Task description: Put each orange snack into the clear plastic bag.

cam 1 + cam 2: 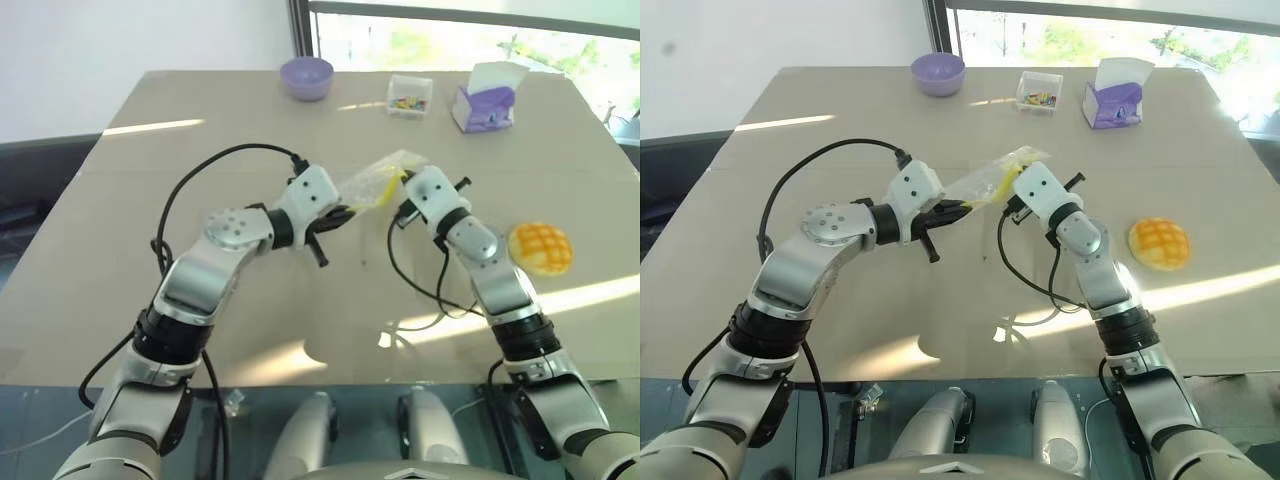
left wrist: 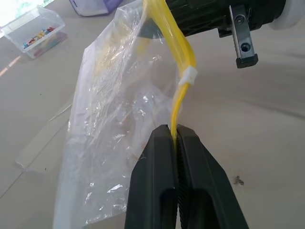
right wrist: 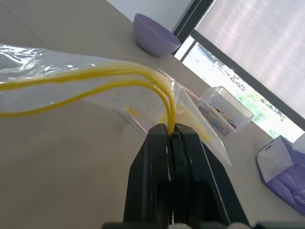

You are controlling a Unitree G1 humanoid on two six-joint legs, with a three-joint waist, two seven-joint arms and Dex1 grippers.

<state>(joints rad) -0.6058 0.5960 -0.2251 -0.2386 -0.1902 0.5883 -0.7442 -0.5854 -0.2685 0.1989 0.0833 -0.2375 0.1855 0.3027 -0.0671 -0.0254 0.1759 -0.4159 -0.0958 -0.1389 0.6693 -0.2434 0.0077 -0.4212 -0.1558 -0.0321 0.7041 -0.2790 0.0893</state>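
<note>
Left gripper [image 2: 175,136]: fingers pressed together on the yellow seal strip [image 2: 177,102] of the clear plastic bag [image 1: 378,182]; the left wrist view shows the strip running straight into the pinch.
Clear plastic bag: lifted off the table [image 1: 150,200], stretched between the two grippers in the middle of the scene; the left wrist view shows its crinkled body hanging below the strip, and a white slider [image 2: 188,75] sitting on the strip.
Right gripper [image 3: 171,130]: fingers pressed together on the other part of the yellow strip; the right wrist view shows the strip's two sides spreading apart away from the pinch.
Orange snack [image 1: 541,247]: lying on the table, right of the right arm, well apart from the bag.
Far edge of table: purple bowl [image 1: 306,77], small clear box [image 1: 409,96] of colourful bits, purple-and-white tissue box [image 1: 484,101]; the right wrist view shows all three beyond the bag.
</note>
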